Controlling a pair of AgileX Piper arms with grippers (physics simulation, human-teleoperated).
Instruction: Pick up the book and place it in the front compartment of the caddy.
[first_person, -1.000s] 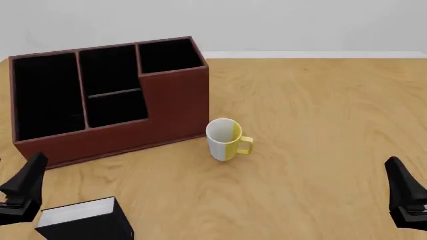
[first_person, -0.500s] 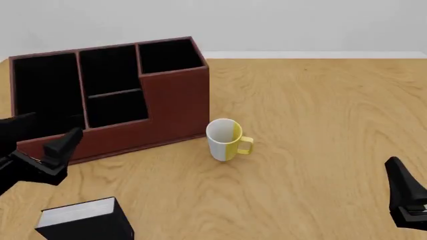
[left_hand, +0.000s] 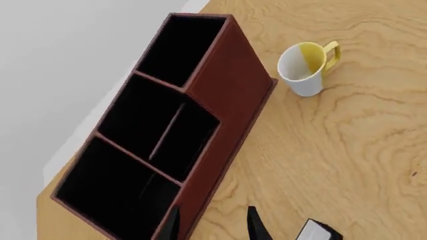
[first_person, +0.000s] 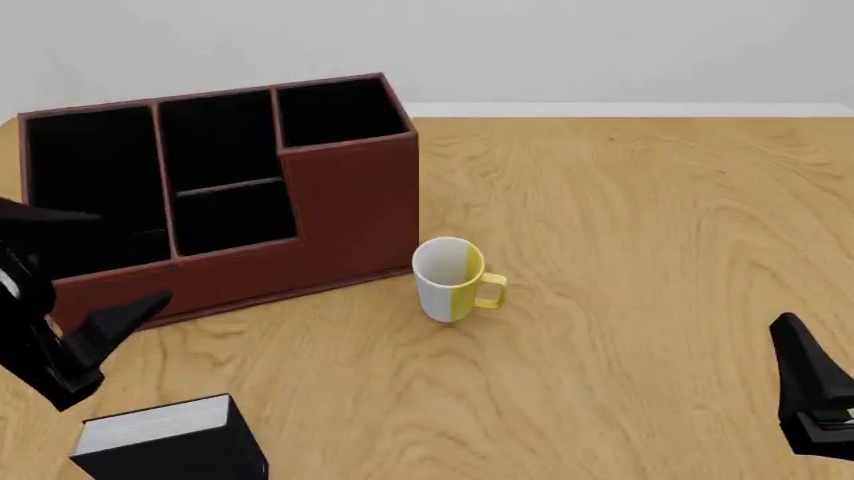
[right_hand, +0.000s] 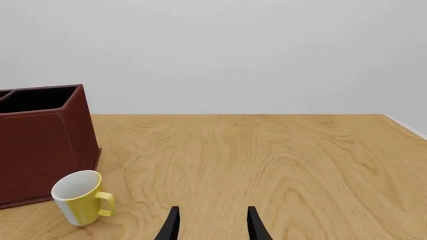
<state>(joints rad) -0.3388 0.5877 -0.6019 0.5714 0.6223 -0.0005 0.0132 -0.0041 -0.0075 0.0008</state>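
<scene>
The book (first_person: 167, 440), black with white page edges, lies flat on the table at the near left; one corner of it (left_hand: 319, 232) shows in the left wrist view. The reddish-brown caddy (first_person: 340, 215) stands at the back left, its black compartments open upward. My left gripper (first_person: 127, 318) hovers open between the caddy's front wall (left_hand: 230, 125) and the book, holding nothing. My right gripper (first_person: 807, 400) stays low at the near right, and the right wrist view shows it (right_hand: 212, 225) open and empty.
A white and yellow mug (first_person: 454, 278) stands upright just right of the caddy's front corner, and it (right_hand: 80, 197) also shows in the right wrist view. The wooden table (first_person: 641, 220) stretches to the right and ends at a pale back wall.
My left gripper has lifted from beside the book's left side and swung up toward the caddy's front wall, turning as it went. The book, mug and right arm have not moved.
</scene>
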